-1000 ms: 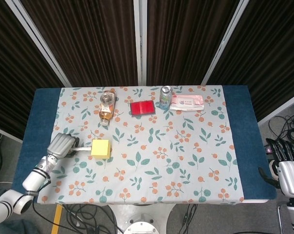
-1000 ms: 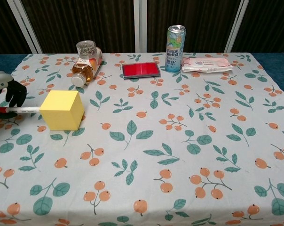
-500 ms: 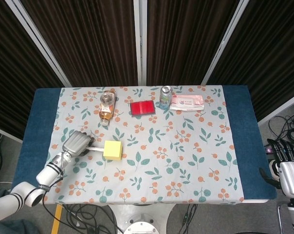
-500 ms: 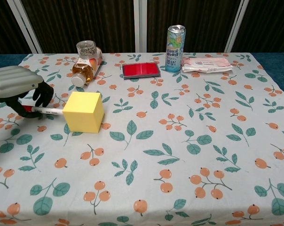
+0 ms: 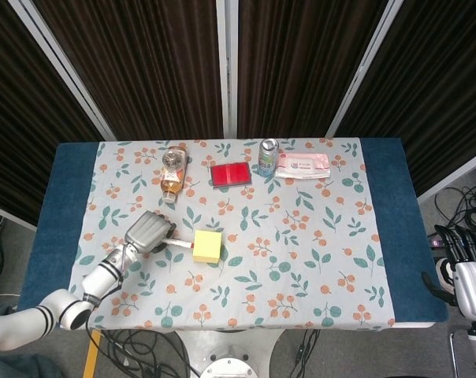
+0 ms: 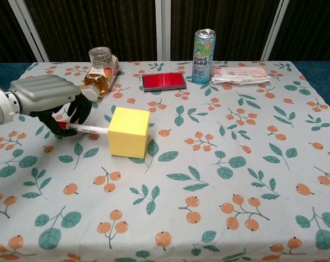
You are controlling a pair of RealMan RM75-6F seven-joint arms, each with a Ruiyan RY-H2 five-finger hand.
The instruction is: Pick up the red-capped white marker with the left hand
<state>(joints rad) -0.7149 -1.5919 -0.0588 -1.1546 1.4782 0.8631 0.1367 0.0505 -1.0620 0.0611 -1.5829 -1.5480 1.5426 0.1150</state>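
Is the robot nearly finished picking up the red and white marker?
Partly. The left hand has the marker in its fingers, so the grab looks done. The marker's tip reaches the yellow block. Whether it is off the tablecloth is hard to tell; lifting it clear seems left.

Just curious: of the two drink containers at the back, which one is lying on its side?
The amber-filled clear bottle lies on its side; the green-blue can stands upright.
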